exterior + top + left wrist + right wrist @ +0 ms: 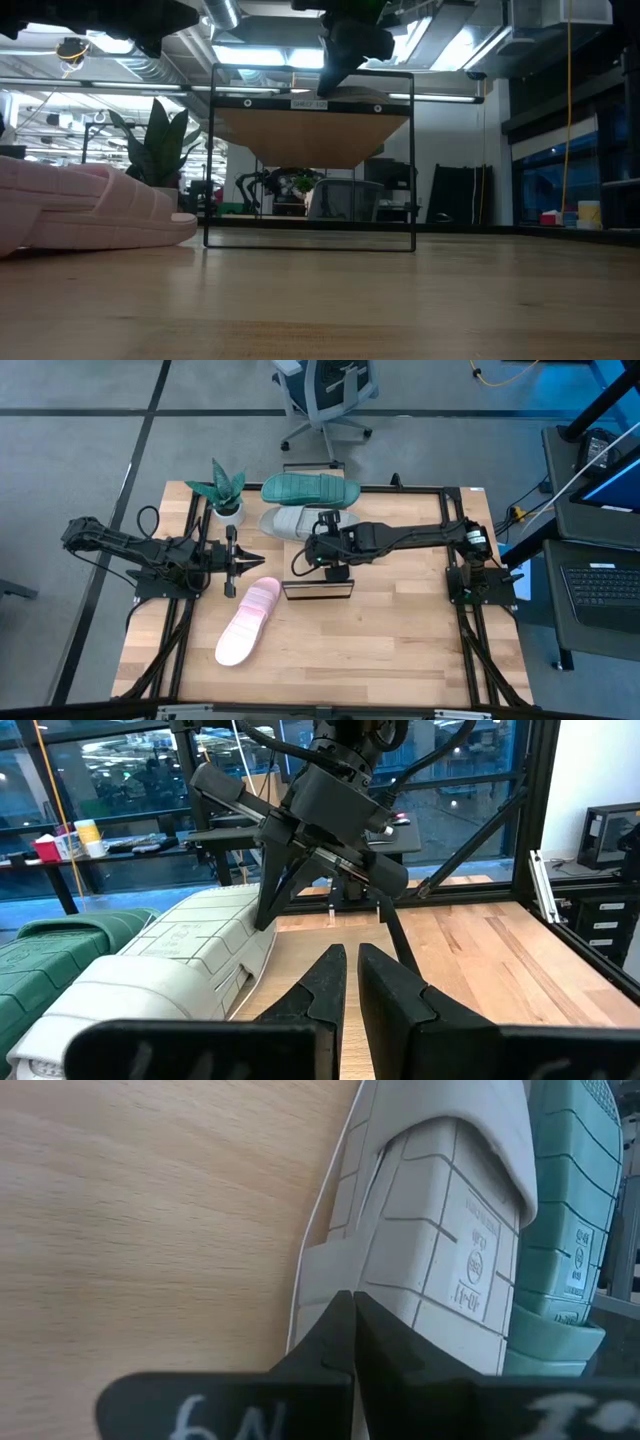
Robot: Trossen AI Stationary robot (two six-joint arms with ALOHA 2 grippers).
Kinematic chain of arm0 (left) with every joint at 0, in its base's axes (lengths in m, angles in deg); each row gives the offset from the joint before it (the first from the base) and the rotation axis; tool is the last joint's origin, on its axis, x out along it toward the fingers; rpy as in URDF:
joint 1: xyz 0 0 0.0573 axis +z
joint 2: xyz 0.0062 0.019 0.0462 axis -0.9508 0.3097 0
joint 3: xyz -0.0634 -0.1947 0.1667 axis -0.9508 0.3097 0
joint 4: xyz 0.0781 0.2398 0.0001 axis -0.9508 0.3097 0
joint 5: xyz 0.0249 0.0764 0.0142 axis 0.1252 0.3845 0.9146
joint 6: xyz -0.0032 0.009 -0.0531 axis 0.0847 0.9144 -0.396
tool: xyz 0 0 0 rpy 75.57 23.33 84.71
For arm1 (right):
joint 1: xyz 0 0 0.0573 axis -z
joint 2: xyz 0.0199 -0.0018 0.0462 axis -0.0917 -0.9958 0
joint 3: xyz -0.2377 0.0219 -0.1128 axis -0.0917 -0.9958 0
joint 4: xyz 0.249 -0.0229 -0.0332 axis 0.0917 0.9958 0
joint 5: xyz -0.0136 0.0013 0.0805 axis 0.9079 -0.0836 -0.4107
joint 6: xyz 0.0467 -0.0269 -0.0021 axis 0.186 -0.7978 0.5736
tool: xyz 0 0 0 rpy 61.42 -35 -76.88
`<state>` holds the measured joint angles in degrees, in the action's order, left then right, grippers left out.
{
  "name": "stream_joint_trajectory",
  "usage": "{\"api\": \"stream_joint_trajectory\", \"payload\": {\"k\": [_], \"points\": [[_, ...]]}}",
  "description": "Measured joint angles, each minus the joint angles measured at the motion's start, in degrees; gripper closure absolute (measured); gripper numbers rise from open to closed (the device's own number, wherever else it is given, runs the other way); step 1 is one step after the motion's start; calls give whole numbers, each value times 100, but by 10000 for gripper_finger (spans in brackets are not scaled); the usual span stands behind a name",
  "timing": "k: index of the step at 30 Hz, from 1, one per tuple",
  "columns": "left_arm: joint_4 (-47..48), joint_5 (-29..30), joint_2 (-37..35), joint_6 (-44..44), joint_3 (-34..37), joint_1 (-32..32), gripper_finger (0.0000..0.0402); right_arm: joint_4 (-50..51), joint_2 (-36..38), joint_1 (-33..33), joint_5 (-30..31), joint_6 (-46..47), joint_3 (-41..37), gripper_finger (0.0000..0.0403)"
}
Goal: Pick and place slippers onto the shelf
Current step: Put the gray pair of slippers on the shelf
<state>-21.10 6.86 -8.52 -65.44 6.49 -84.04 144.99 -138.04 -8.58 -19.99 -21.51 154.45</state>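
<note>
The grey slipper point(290, 520) lies on the shelf with its panelled sole up point(440, 1230). The teal slipper point(310, 488) lies alongside it on the far side point(60, 960). The pink slipper point(248, 622) rests flat near the table's left-near part point(80, 205). The shelf point(318, 589) stands at mid-table point(312, 130). My right gripper point(318, 548) hangs shut above the shelf's top point(345, 60), its tips point(352, 1305) over the grey slipper's near edge and touching nothing. My left gripper point(258, 560) waits left of the shelf, fingers drawn together point(350, 960).
A potted plant point(225, 495) stands at the far left beside the slippers' ends point(160, 145). Black frame rails run along the table's sides point(455, 575). The right arm point(330, 810) faces my left gripper at close range. Bare wood lies on the table's near right part point(400, 640).
</note>
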Motion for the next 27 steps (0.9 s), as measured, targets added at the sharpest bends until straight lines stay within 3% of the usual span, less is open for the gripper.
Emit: {"api": "stream_joint_trajectory", "payload": {"k": [10,17,23,27], "points": [[0,-2,0,-24,0,0,376,593,36,-218,-564,-97,1006,399],[0,-2,0,-23,0,0,376,1749,321,-313,-728,798,1992,396],[-2,-1,0,205,0,0,376,1650,1283,-684,-826,1139,1908,383],[-2,-2,-2,205,0,0,376,1300,1935,-939,-817,1401,1259,382]]}}
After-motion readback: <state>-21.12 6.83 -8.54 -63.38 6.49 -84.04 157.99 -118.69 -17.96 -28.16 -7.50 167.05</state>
